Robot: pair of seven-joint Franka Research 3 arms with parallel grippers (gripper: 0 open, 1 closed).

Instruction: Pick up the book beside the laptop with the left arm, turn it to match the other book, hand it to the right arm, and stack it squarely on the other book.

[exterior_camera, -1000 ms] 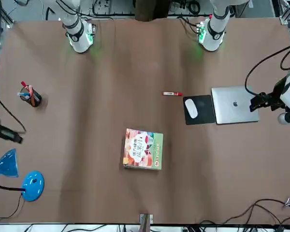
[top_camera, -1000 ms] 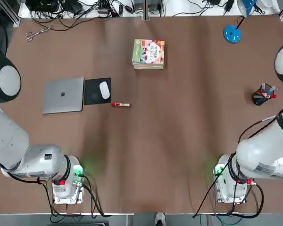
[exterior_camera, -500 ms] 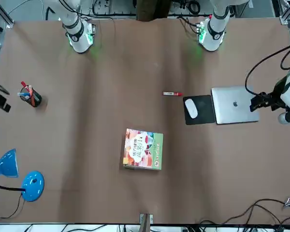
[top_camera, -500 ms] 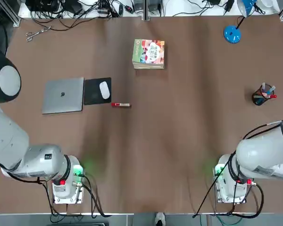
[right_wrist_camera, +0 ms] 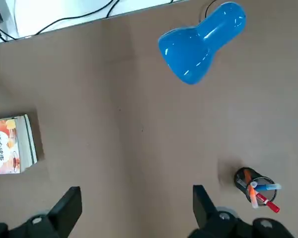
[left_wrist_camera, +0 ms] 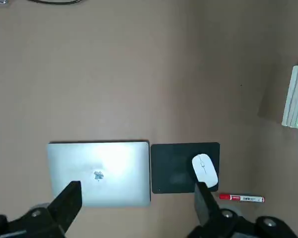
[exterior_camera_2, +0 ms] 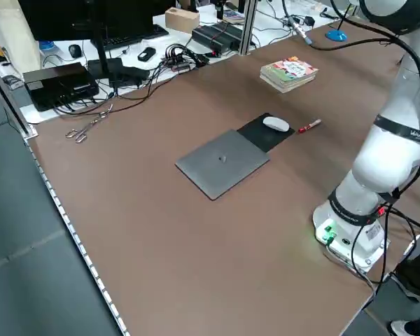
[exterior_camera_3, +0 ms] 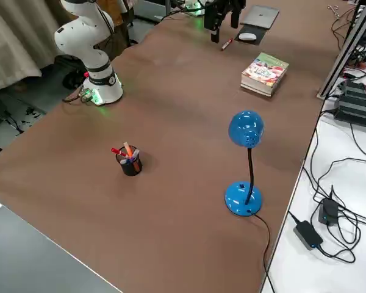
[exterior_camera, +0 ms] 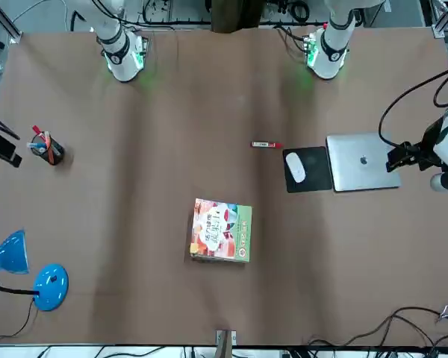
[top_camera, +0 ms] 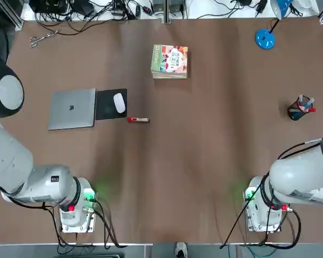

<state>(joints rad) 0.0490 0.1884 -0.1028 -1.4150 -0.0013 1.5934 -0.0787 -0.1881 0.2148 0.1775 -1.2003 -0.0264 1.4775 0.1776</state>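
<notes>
The colourful book (top_camera: pixel 169 59) lies flat at the far middle of the table, on top of the other book (exterior_camera_3: pixel 256 83). Only the lower book's side edges show, and the two edges line up. The silver laptop (top_camera: pixel 71 108) sits at the left, with no book beside it. My left gripper (left_wrist_camera: pixel 136 187) hangs open and empty high above the laptop (left_wrist_camera: pixel 98 173). My right gripper (right_wrist_camera: pixel 136 190) is open and empty, high over the right side of the table, with the book stack (right_wrist_camera: pixel 12 145) off to one side.
A black mouse pad with a white mouse (top_camera: pixel 119 102) lies beside the laptop, and a red marker (top_camera: pixel 138 119) is just past it. A blue desk lamp (top_camera: pixel 265 38) and a pen cup (top_camera: pixel 300 109) stand at the right. Scissors (top_camera: pixel 41 37) and cables lie at the far edge.
The right arm has drawn back toward the table's right edge, and its gripper has shifted toward the robot's side. The books, the laptop and the left arm have not moved.
</notes>
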